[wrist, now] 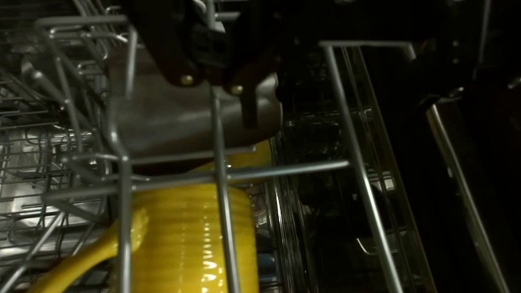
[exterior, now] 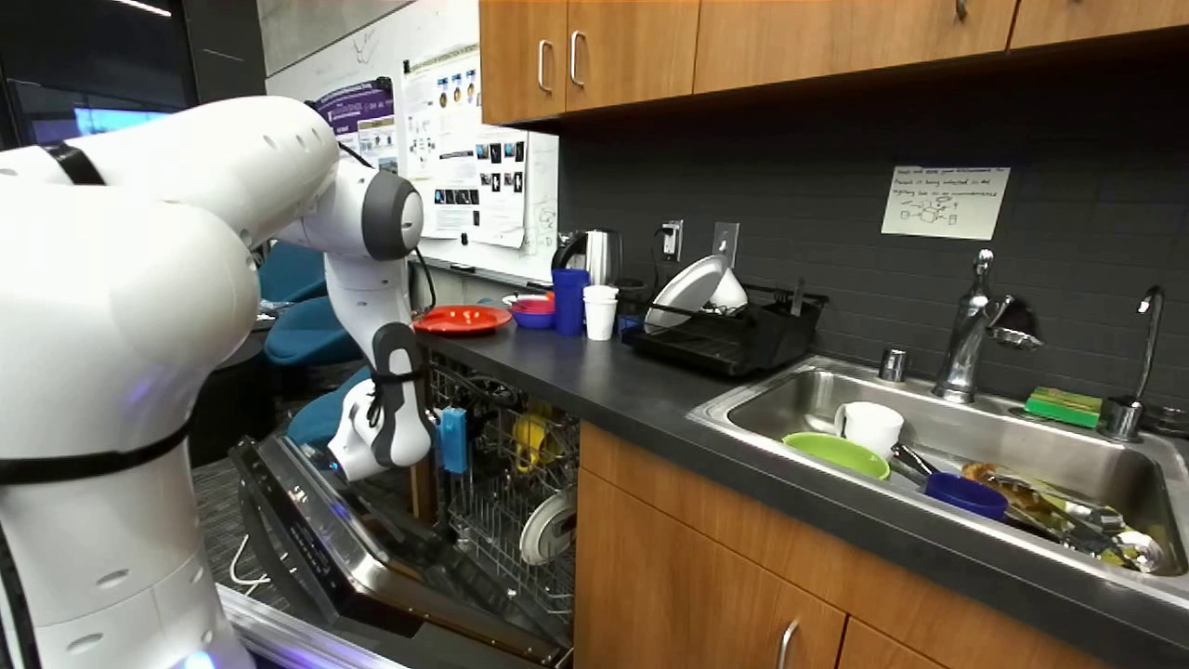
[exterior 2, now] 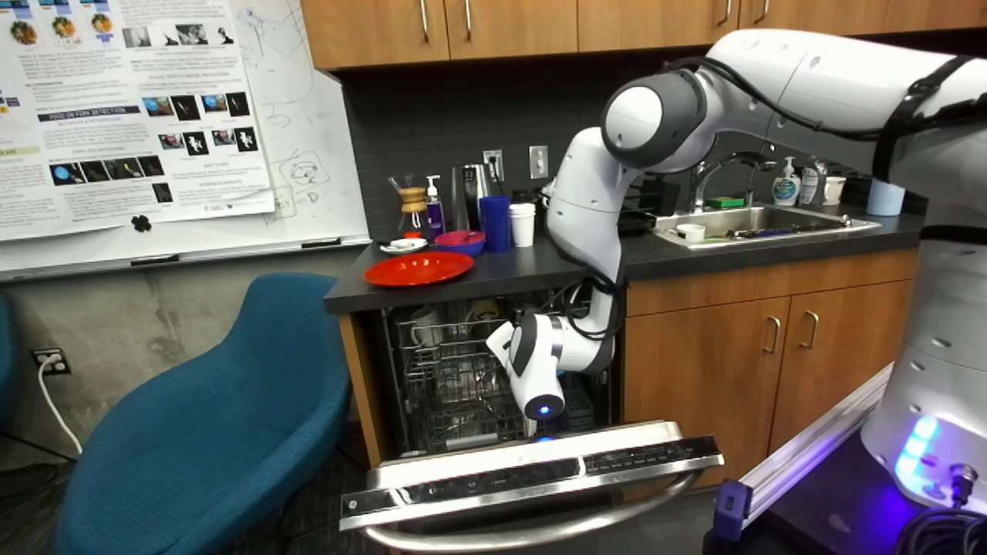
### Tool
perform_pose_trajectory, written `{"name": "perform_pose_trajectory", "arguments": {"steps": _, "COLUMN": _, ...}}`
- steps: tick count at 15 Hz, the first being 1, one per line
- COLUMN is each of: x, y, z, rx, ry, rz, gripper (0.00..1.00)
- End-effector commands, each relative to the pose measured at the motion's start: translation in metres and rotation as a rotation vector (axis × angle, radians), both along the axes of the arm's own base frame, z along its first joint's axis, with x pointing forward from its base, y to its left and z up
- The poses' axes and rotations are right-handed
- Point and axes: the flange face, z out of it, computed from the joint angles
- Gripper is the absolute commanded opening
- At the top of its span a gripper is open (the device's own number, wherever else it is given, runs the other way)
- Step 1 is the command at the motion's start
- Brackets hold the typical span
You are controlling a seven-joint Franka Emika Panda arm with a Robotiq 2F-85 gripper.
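My gripper point(wrist: 338, 110) comes in from the top of the wrist view, dark and dimly lit. Its fingers point(wrist: 249, 108) stand well apart, with nothing seen held between them. Wires of the dishwasher rack point(wrist: 343, 110) cross the gap in the picture; whether they touch the gripper I cannot tell. A grey cup-like thing point(wrist: 163, 122) lies behind the left finger. Below it a ribbed yellow mug point(wrist: 183, 240) shows behind the wires, its handle to the left. The yellow mug also shows in an exterior view point(exterior: 534, 439). The arm's hand point(exterior 2: 540, 378) hides the gripper in an exterior view.
The open dishwasher door point(exterior 2: 540, 470) lies below the hand. A white plate point(exterior: 548, 528) stands in the lower rack. The counter above holds a red plate point(exterior 2: 419, 268), a blue cup point(exterior 2: 495, 223) and a dish rack point(exterior: 790, 325). A sink point(exterior: 1170, 483) holds dishes. A chair point(exterior 2: 224, 408) stands nearby.
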Motion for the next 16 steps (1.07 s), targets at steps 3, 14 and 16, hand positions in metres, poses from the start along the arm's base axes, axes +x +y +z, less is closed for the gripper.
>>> {"name": "perform_pose_trajectory", "arguments": {"steps": 3, "x": 0.006, "y": -0.004, "z": 0.003, "rx": -0.022, "ry": -0.012, "rz": -0.005, "gripper": 0.32}}
{"name": "perform_pose_trajectory", "arguments": {"steps": 14, "x": -0.006, "y": -0.013, "z": 0.015, "rx": 0.0, "ry": -0.009, "rz": -0.054, "gripper": 0.02}}
{"name": "perform_pose_trajectory", "arguments": {"steps": 16, "x": -0.014, "y": -0.015, "z": 0.02, "rx": 0.011, "ry": -0.007, "rz": -0.07, "gripper": 0.02}}
